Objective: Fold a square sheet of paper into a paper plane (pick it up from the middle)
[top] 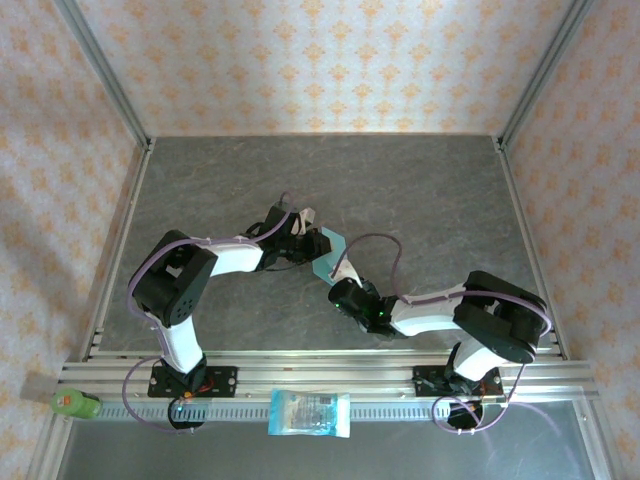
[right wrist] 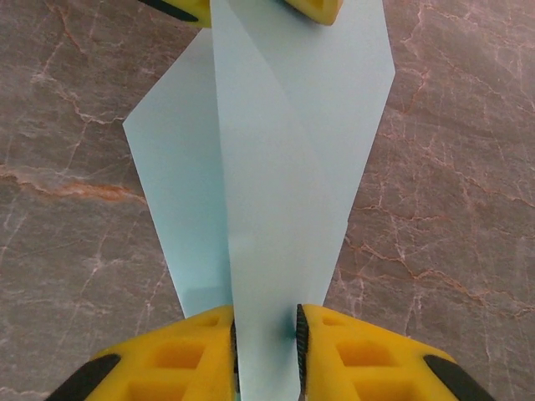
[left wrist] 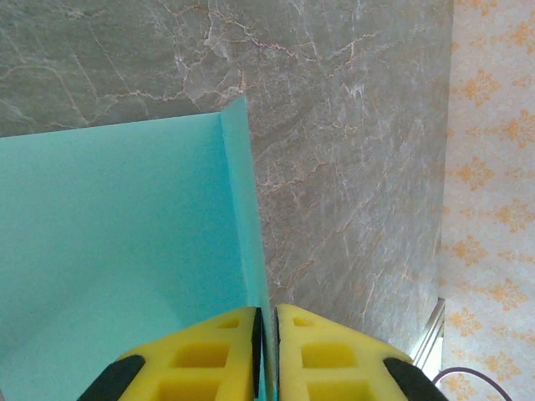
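Note:
The sheet of paper (top: 328, 250), light teal and creased into long angled folds, is held off the grey table between my two grippers. In the left wrist view the paper (left wrist: 125, 251) spreads out to the left with a raised fold. My left gripper (left wrist: 267, 351) is shut on the paper's edge, pads almost touching. The left gripper (top: 305, 240) sits just left of the paper in the top view. In the right wrist view a narrow folded strip of the paper (right wrist: 276, 167) runs up from between my right gripper's (right wrist: 266, 351) pads, which are still closing around it. The right gripper (top: 348, 290) is below the paper. The left gripper's fingertips (right wrist: 313, 8) show at the paper's far end.
A blue-and-white printed packet (top: 310, 412) lies on the near shelf in front of the mounting rail (top: 320, 362). A green bottle (top: 75, 403) lies at the near left corner. Aluminium frame posts (top: 120, 100) and patterned walls enclose the marbled table (top: 400, 190).

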Robot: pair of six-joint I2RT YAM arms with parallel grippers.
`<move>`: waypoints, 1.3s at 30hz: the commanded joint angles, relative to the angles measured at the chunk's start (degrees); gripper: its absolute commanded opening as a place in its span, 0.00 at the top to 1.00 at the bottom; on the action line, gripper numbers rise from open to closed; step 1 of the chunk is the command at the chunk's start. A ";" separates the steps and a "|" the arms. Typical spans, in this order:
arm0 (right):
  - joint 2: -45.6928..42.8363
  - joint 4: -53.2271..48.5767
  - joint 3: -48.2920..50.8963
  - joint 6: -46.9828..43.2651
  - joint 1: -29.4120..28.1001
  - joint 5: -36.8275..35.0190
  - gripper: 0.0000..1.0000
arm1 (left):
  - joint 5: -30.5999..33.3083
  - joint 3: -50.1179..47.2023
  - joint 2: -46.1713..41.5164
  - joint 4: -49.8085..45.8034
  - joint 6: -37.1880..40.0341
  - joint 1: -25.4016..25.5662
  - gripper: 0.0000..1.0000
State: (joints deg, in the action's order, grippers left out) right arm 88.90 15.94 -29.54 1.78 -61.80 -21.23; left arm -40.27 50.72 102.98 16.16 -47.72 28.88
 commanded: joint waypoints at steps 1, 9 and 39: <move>1.18 1.04 -0.70 -0.26 -0.42 -2.96 0.75 | -1.13 -0.27 -1.90 1.72 0.22 0.67 0.85; 1.22 1.12 -0.61 -0.86 -0.40 -3.09 0.76 | -1.29 -0.14 -1.81 1.68 0.13 0.65 0.86; -1.74 7.29 2.08 1.34 3.57 12.24 1.00 | 16.15 -5.76 -14.19 -5.87 -1.57 -2.09 0.23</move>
State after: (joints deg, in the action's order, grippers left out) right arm 89.19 20.43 -28.77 1.67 -59.72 -14.92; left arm -30.24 46.98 92.07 12.71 -48.60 28.25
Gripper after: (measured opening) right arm 0.037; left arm 0.764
